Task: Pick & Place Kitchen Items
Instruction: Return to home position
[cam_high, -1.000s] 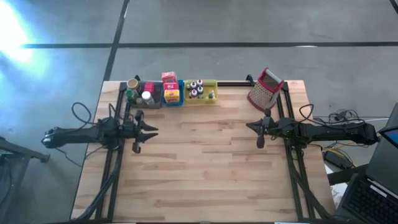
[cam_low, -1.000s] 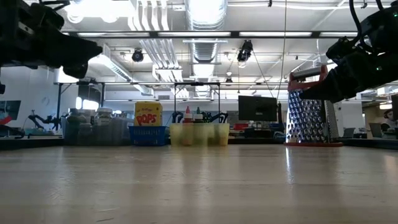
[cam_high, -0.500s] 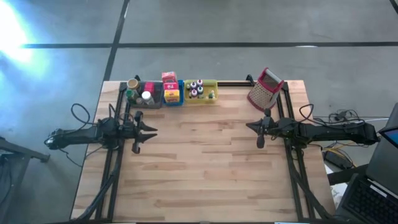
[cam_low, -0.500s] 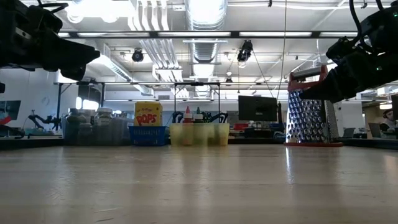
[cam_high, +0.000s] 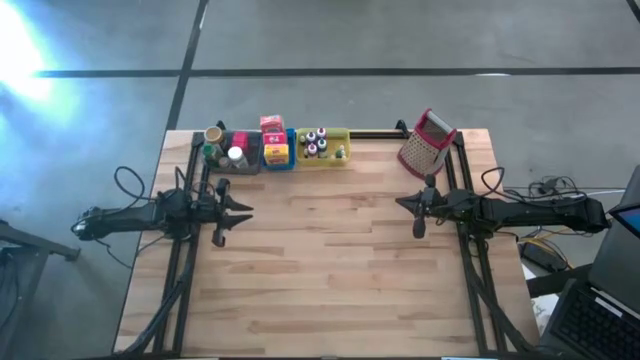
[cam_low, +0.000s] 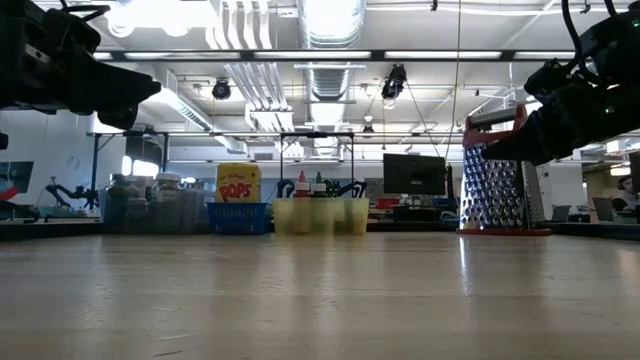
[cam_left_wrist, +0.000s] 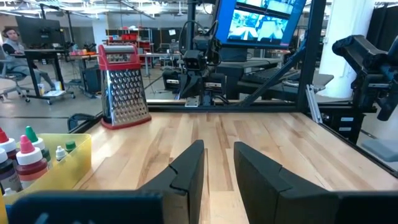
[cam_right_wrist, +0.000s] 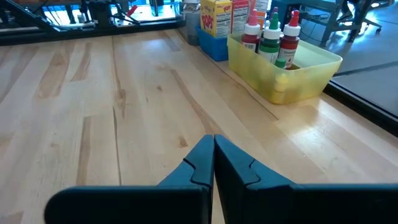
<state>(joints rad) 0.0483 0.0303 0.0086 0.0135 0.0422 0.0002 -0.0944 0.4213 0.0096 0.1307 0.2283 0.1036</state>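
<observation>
Wood table (cam_high: 330, 280) up front, with nothing loose on it that I can spot. The left gripper (cam_left_wrist: 218, 148) hangs over its own side, fingers a narrow gap apart and holding nothing. The right gripper (cam_right_wrist: 213, 140), opposite, is pinched closed and empty too. The kitchen items (cam_high: 316, 141) sit in the trays (cam_high: 348, 140), a row running along the back edge, nearer the left arm. The only readable text is "POPS" on the yellow box (cam_low: 238, 184). Looks like the sorting's done.

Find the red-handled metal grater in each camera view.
High view: grater near the far right corner of the table.
Low view: grater standing right of the yellow tray.
Left wrist view: grater upright beyond the yellow tray.
Right wrist view: not in it.
Shared landmark: yellow tray, in all four.
</observation>
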